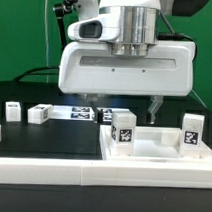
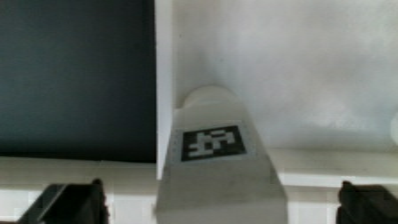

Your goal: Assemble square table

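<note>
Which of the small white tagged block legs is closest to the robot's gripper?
The small white tagged leg standing directly beneath the open gripper, between its fingers; the other legs sit off toward either side.

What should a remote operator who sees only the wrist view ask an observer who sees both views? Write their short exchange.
Operator: My wrist view shows one tagged leg between the open fingers. Are there other legs?
Observer: Yes. The exterior view shows two legs on the black table, at that view's left.
Operator: Where is the last one?
Observer: A fourth leg stands upright at the exterior view's right, by the square top.
</note>
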### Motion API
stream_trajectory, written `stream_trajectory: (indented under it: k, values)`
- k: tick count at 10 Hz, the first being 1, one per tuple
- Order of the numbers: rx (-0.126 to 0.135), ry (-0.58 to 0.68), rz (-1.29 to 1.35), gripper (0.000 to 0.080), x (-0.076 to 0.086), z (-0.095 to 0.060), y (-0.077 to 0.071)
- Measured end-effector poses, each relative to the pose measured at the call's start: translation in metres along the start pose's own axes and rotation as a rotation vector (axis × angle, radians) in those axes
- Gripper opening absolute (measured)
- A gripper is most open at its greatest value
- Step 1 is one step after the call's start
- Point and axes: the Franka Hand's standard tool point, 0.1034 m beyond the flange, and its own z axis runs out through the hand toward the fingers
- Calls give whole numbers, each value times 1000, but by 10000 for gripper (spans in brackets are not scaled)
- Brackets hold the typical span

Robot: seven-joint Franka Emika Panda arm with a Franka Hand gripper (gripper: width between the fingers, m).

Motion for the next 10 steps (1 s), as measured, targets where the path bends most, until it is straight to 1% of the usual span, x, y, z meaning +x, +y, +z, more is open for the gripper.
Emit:
stream_trajectory:
  k: [2,4,6,8,10]
  values:
    - [-1,-1,-11,638,-1,0,1]
    - [-1,-2,28,288,-1,1,1]
    - [-1,-2,68,290,-1,1,1]
    - [0,-1,249,290,-1,1,0]
    - [1,2,370,290,-1,1,0]
